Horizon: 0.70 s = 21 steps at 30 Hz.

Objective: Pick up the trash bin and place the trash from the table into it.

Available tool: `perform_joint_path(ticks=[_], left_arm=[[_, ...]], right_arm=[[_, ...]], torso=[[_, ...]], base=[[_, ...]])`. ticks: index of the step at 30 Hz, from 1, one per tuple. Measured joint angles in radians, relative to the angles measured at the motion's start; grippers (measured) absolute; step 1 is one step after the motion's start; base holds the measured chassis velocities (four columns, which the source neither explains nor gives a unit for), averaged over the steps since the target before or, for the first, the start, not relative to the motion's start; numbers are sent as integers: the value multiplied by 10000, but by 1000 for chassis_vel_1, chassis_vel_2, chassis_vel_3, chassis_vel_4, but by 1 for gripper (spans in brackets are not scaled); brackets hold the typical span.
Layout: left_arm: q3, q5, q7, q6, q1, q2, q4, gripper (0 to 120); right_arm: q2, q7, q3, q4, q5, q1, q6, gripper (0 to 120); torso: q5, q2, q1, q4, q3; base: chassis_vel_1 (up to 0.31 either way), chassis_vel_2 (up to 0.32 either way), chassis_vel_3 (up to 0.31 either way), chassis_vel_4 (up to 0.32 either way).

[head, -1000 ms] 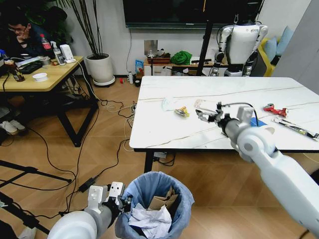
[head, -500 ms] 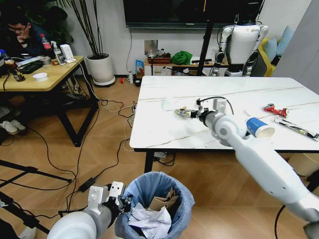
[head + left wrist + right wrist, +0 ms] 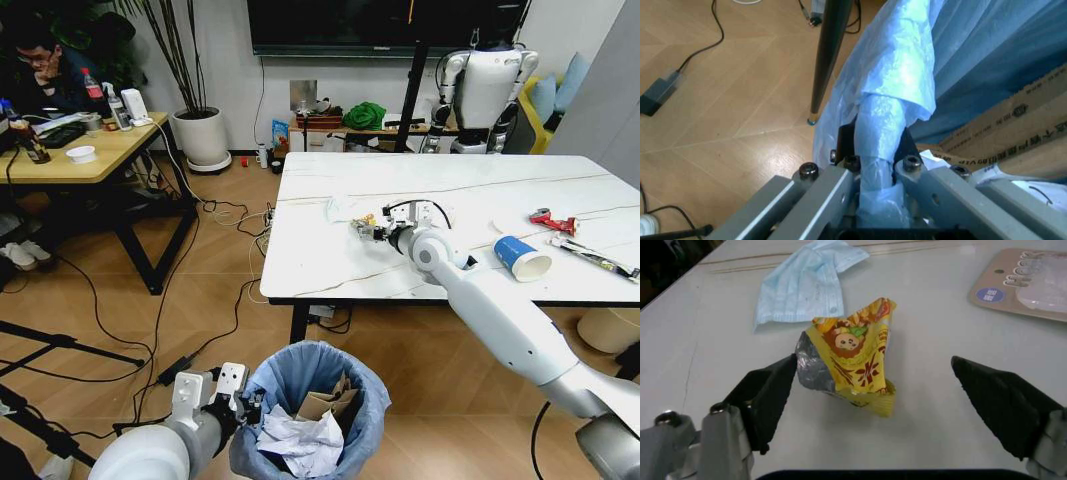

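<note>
Reaching over the counter (image 3: 330,265), the right hand (image 3: 372,231) hovers by a yellow wrapper (image 3: 364,224) near its left edge. Down on the floor, the left hand (image 3: 875,165) pinches the trash bin (image 3: 890,95) liner at the rim. Up close, the right hand's fingers (image 3: 767,400) spread around the wrapper, beside a mask (image 3: 803,285).

right hand (image 3: 873,405) reaches forward, fingers spread (left hand (image 3: 877,165) low, clamped).

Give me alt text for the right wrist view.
The open right gripper straddles a crumpled yellow snack wrapper on the white table. Beyond it lie a light-blue mask and a tan packet.
</note>
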Motion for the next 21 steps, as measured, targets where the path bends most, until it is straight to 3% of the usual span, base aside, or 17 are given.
perform_joint_path(ticks=[5, 8, 13, 15, 21], left_arm=[[-7, 3, 8, 0, -5, -5, -2, 0], [-21, 4, 16, 0, -13, -9, -3, 0], [-24, 21, 26, 0, -9, -32, -3, 0], [-34, 25, 30, 0, -3, -38, -4, 0], [-91, 26, 45, 0, 7, -42, -5, 0]], right_arm=[[-6, -11, -11, -58, -35, -16, 23, 75], [-21, -14, -32, -101, -68, -33, 61, 61], [-33, -10, -46, -105, -70, -18, 131, 47], [-50, 16, -54, -105, -70, -19, 179, 34], [-56, 95, -55, -98, -69, -58, 206, 17]], torso=[[0, 0, 0, 0, 0], [0, 0, 0, 0, 0], [0, 0, 0, 1, 0], [1, 0, 0, 0, 0], [1, 0, 0, 0, 0]], base=[[0, 0, 0, 0], [0, 0, 0, 0], [0, 0, 0, 0], [0, 0, 0, 0], [0, 0, 0, 0]])
